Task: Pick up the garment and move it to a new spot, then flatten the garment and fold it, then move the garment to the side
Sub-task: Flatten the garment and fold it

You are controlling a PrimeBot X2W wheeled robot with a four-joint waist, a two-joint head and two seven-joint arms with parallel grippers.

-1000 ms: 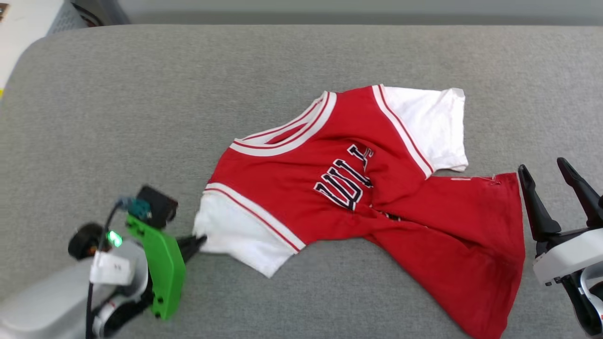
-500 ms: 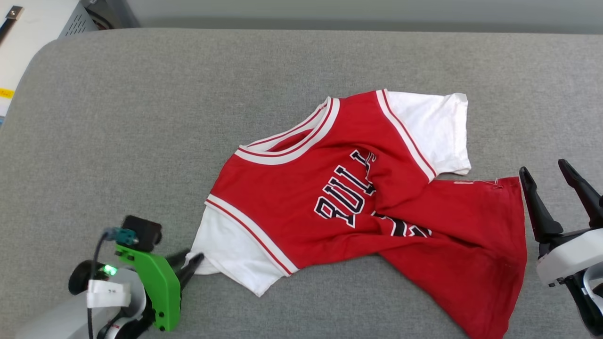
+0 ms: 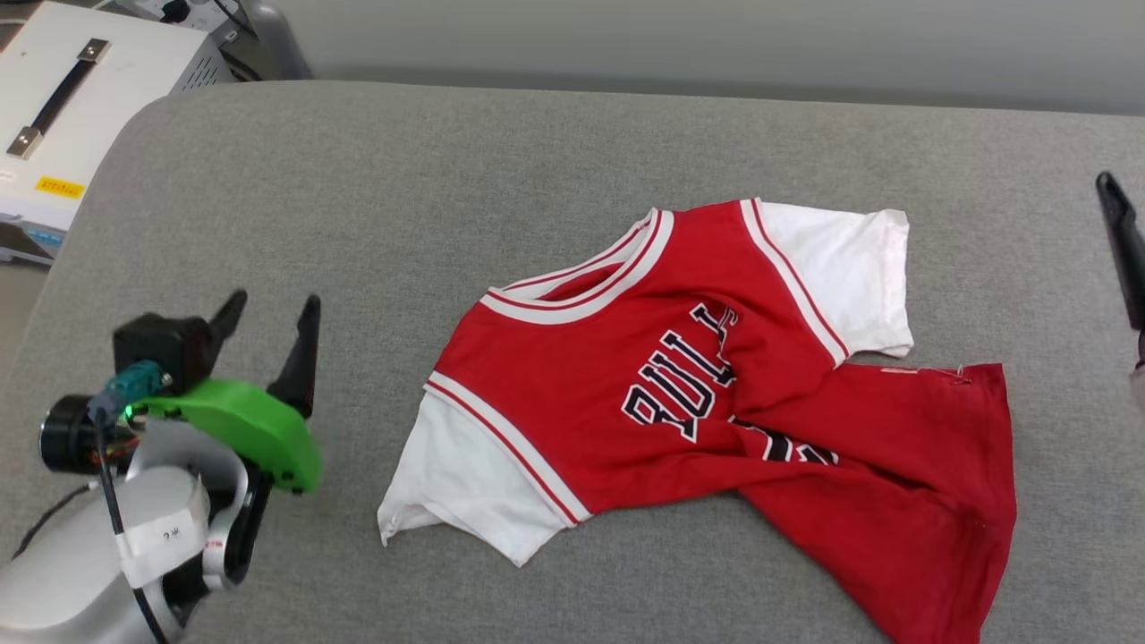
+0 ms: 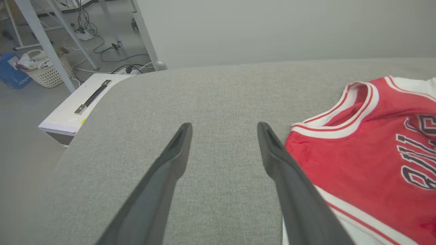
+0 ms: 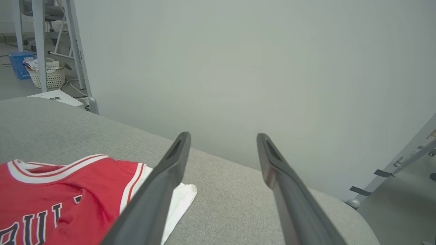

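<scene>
The garment [image 3: 680, 376], a red jersey with white sleeves and black "BULLS" lettering, lies on the grey padded table [image 3: 447, 161], right of centre. Its lower half is twisted and creased toward the near right. My left gripper [image 3: 273, 309] stands open above the table, left of the garment's near white sleeve [image 3: 456, 487] and apart from it. The left wrist view has the open left gripper [image 4: 224, 125] over bare table, with the garment [image 4: 357, 160] to its right. My right gripper [image 5: 223, 136] is open and raised beyond the garment [image 5: 68, 183]; one dark finger [image 3: 1118, 233] shows at the head view's right edge.
A white box with a handle [image 3: 80, 107] stands off the table's far left rounded corner. On the floor beyond it are a laundry basket [image 4: 47, 68], cables and metal frame legs [image 4: 146, 34]. A pale wall runs behind the table's far edge.
My left gripper let go of the white sleeve, opened and rose away to the left. The right gripper moved up and out to the right edge. The camera has also shifted.
</scene>
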